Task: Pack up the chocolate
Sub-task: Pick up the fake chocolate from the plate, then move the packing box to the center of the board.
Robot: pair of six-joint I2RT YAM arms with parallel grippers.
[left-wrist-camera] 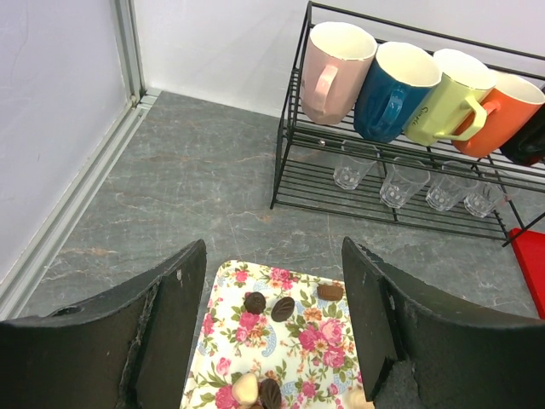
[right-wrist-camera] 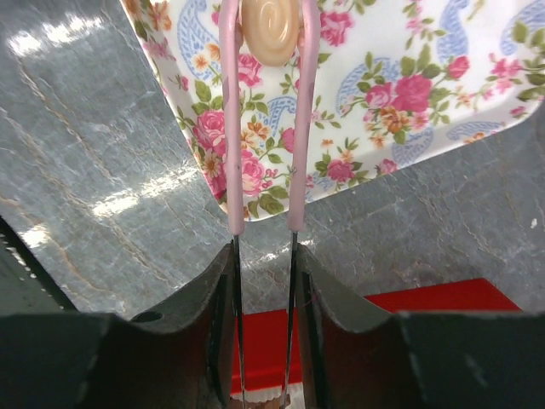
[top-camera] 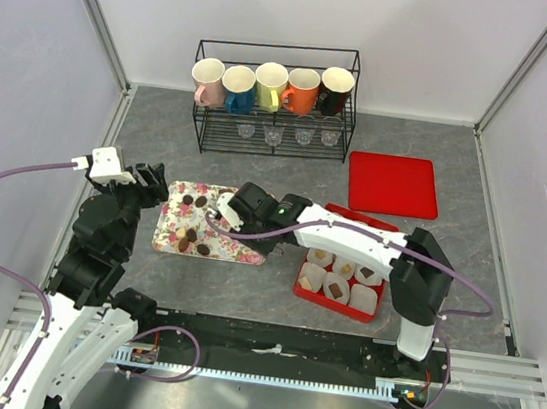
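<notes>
Several chocolates [top-camera: 193, 200] lie on a flowered tray [top-camera: 247, 250]. My right gripper [right-wrist-camera: 265, 281] is shut on pink tongs [right-wrist-camera: 230, 128], and the tong tips pinch a tan round chocolate [right-wrist-camera: 269, 30] over the tray [right-wrist-camera: 409, 94]. From above, that gripper [top-camera: 235, 210] hangs over the tray's right end. My left gripper [left-wrist-camera: 272, 256] stands open just left of the tray with nothing between its fingers. Ahead of it lie dark chocolates [left-wrist-camera: 283, 308] and a cream one [left-wrist-camera: 245, 388]. The red box [top-camera: 306, 279] holds white paper cups, some with chocolates in them.
A black wire rack [top-camera: 274, 89] with several mugs and small glasses stands at the back. A red lid [top-camera: 392, 184] lies flat at the back right. The red box's edge [right-wrist-camera: 409, 298] shows under my right wrist. Walls close in both sides.
</notes>
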